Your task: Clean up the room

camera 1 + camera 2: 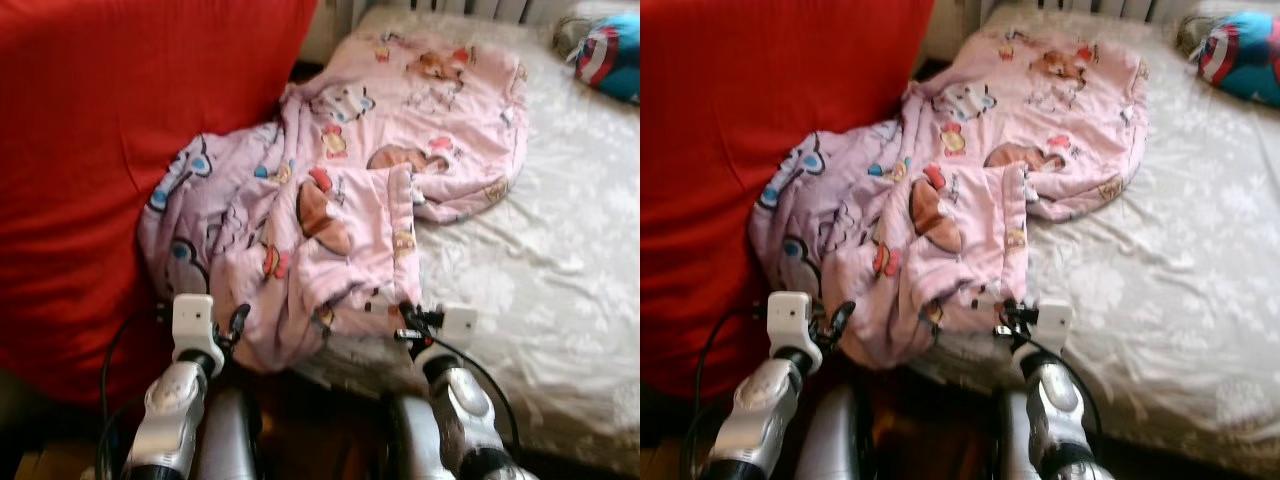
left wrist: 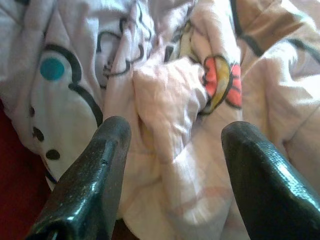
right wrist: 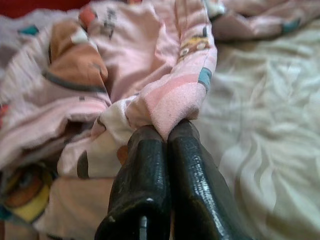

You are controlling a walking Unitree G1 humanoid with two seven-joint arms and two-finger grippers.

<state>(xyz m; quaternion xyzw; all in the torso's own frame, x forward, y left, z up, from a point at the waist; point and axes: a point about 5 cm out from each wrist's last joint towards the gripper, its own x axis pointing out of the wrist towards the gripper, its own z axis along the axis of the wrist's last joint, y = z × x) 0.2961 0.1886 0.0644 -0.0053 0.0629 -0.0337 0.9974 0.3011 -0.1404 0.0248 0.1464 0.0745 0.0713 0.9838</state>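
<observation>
A pink blanket (image 1: 380,170) with cartoon prints lies crumpled across the near left part of the bed, its lower edge hanging over the bed's side. My left gripper (image 2: 175,135) is open, its two black fingers (image 2: 95,165) standing either side of a bunched fold of the blanket (image 2: 170,95). In the eye views that left gripper (image 1: 232,325) is at the blanket's lower left edge. My right gripper (image 3: 167,131) is shut, pinching a pink fold of the blanket's edge (image 3: 175,100) at its tips. It sits at the blanket's lower right corner (image 1: 405,320).
The bed's pale patterned sheet (image 1: 560,230) stretches to the right. A large red cushion (image 1: 90,150) stands against the blanket on the left. A blue and red round-patterned item (image 1: 610,55) lies at the far right corner. A white radiator (image 1: 480,8) is behind the bed.
</observation>
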